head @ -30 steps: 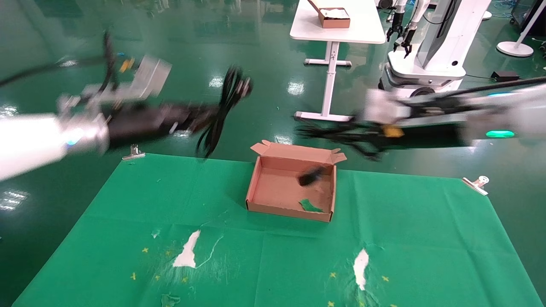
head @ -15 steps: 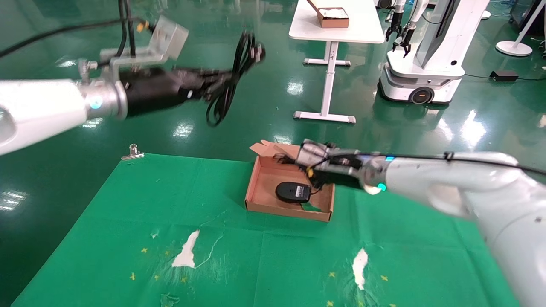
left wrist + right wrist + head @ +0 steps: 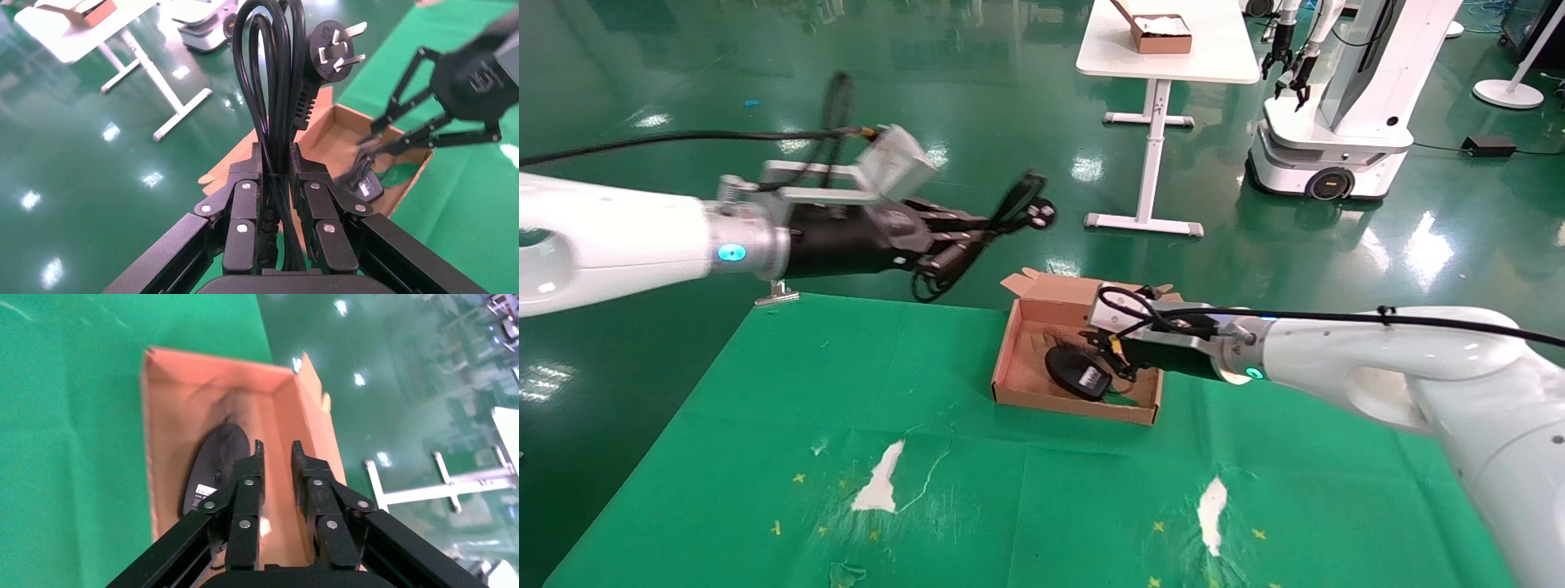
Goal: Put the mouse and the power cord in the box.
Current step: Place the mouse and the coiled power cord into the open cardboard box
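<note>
- Head view: my right gripper (image 3: 1109,349) has released the mouse (image 3: 1077,373), now resting in the box (image 3: 1017,359) just beneath it; half done.
- Left wrist view: my left gripper (image 3: 276,184) has moved level, pinching the power cord (image 3: 273,92), the box ahead below.
- Right wrist view: right fingers (image 3: 255,460) slightly parted, empty.

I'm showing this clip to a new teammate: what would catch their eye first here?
Probably the left gripper, raised over the floor beyond the green table's far left edge, clamped on the looped power cord with its pronged plug sticking out. Next, the right gripper hangs narrowly open, holding nothing, inside the box, where the mouse lies label-up.
</note>
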Motion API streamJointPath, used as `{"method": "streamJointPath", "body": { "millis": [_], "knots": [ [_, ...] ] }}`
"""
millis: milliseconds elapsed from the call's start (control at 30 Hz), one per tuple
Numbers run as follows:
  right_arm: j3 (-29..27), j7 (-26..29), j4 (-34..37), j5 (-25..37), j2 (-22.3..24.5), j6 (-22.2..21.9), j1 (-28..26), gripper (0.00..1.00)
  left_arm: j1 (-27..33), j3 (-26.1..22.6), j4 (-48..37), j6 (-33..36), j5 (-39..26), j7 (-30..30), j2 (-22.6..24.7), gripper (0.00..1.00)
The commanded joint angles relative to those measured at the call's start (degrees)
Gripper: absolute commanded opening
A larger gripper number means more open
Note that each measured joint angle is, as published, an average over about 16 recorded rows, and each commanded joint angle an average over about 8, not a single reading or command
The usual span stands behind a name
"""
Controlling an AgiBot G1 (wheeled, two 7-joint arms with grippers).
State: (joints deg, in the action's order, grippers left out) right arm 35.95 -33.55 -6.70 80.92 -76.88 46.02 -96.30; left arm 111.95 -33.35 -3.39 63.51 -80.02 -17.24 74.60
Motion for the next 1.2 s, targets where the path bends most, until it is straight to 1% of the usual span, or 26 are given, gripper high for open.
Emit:
{"method": "streamJointPath", "body": {
  "millis": [33, 133, 233, 300, 400, 433, 567, 667, 700, 1067, 1200],
  "knots": [
    [-0.15, -0.17, 0.52, -0.59, 0.06, -0.66, 0.21, 1.00, 0.03, -0.57, 0.63, -1.09, -0.86, -1.24, 1.42, 0.00],
    [0.21, -1.90, 1.37, -0.06, 1.26, -1.73, -1.56, 1.00, -1.84, -1.47, 4.32, -2.42, -1.97, -1.89, 3.13, 0.00],
    [0.99, -4.27, 1.75, 1.23, 3.39, -1.73, -4.89, 1.00, -4.95, -2.90, 9.96, -3.98, -2.65, -1.24, 4.04, 0.00],
    [1.56, -5.86, 1.75, 2.17, 5.48, -0.60, -7.82, 1.00, -7.46, -4.45, 14.30, -5.35, -2.75, 0.14, 4.28, 0.00],
    [2.22, -7.54, 1.73, 3.22, 8.84, 2.85, -12.02, 1.00, -10.90, -7.40, 19.88, -7.82, -2.31, 3.44, 4.30, 0.00],
    [2.38, -7.90, 1.77, 3.45, 9.79, 4.18, -13.14, 1.00, -11.84, -8.43, 21.27, -8.72, -2.09, 4.83, 4.27, 0.03],
    [2.88, -8.63, 2.09, 4.13, 12.57, 8.33, -16.31, 1.00, -14.40, -11.81, 24.70, -11.73, -1.46, 9.95, 4.24, 0.53],
    [3.09, -8.76, 2.36, 4.38, 13.25, 9.70, -17.27, 1.00, -15.26, -13.07, 25.72, -13.31, -1.12, 12.11, 4.29, 0.91],
    [3.12, -8.77, 2.41, 4.42, 13.40, 9.88, -17.46, 1.00, -15.41, -13.26, 25.93, -13.55, -1.06, 12.37, 4.30, 1.00],
    [3.03, -8.71, 2.35, 4.36, 12.69, 9.48, -16.61, 1.00, -14.89, -12.58, 25.15, -12.92, -0.95, 11.27, 4.15, 1.00],
    [2.83, -8.33, 1.80, 4.00, 12.74, 9.53, -16.05, 1.00, -15.35, -11.89, 25.83, -12.10, -0.35, 11.31, 3.36, 1.00]
  ]
}}
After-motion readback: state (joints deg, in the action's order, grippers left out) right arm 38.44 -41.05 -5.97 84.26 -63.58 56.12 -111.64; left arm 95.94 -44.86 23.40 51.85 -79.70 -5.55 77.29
